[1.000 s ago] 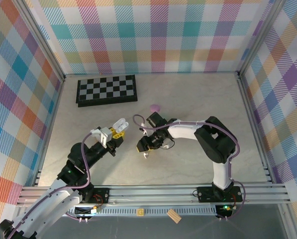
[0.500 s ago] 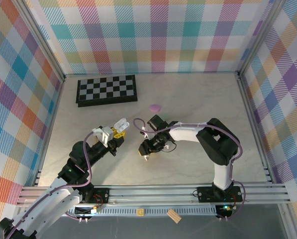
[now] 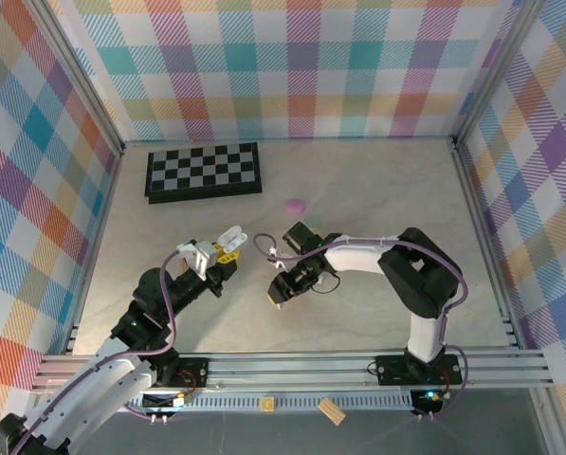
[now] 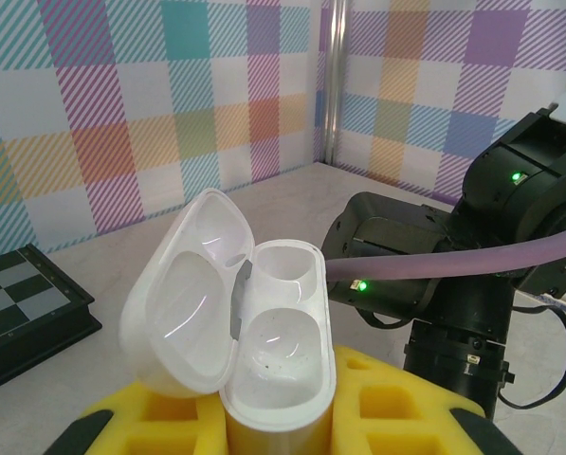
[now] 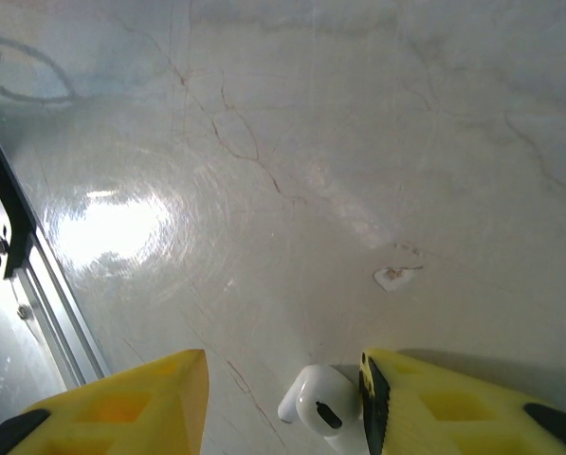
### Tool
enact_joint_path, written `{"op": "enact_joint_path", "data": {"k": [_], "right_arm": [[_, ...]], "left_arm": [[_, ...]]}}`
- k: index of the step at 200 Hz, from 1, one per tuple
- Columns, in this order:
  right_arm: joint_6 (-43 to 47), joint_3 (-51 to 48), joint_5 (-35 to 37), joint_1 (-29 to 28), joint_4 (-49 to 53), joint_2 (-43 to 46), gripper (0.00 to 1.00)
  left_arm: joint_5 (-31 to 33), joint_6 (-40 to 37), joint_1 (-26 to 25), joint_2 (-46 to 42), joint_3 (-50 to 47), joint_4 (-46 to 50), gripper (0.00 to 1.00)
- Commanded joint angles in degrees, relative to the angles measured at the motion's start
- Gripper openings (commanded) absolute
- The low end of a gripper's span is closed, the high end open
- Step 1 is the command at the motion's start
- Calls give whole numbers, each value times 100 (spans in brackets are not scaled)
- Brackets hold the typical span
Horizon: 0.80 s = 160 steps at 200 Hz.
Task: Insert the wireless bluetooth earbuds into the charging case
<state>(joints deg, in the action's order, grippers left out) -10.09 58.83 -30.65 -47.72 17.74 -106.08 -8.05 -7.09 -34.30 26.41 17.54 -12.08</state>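
One white stemmed plastic earbud [image 5: 319, 409] lies on the pale marbled table [image 3: 377, 180], around its middle and a little toward the near edge. It sits snug against the inner face of one yellow finger [image 5: 453, 408] of the right gripper [image 5: 284, 368]. Jaws spread, not pinching it, with a clear gap to the other finger. Right arm folded hard at the elbow, forearm reaching leftward, gripper tipped down at the table.

Across from it, the left arm rises from the near left corner. The left gripper [image 4: 275, 428] is pressed tight on the white pebble-shaped charging case [image 4: 281, 365], held up off the table. Its lid [image 4: 183, 303] is hinged open and both wells are empty.

Toward the far edge sits a small purple pebble-shaped case [image 3: 295, 205]. A folded black-and-white chessboard [image 3: 203, 171] rests by the far left corner.
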Motion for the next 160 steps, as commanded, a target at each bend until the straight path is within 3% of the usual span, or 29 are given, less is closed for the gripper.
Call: {"op": "enact_joint_path", "data": {"k": [1,56,160], "right_arm": [[506,-56,-209,-59,410,198,46],[482,-117,-207,-140,348,254,36],[912,-433,326,-342,381,401,37]], "left_arm": [[-91,-51,46,-22,197,-58,9],[-105,-62,47,46,221,-93,9],[-100,-51,47,66,197,-120,9]]}}
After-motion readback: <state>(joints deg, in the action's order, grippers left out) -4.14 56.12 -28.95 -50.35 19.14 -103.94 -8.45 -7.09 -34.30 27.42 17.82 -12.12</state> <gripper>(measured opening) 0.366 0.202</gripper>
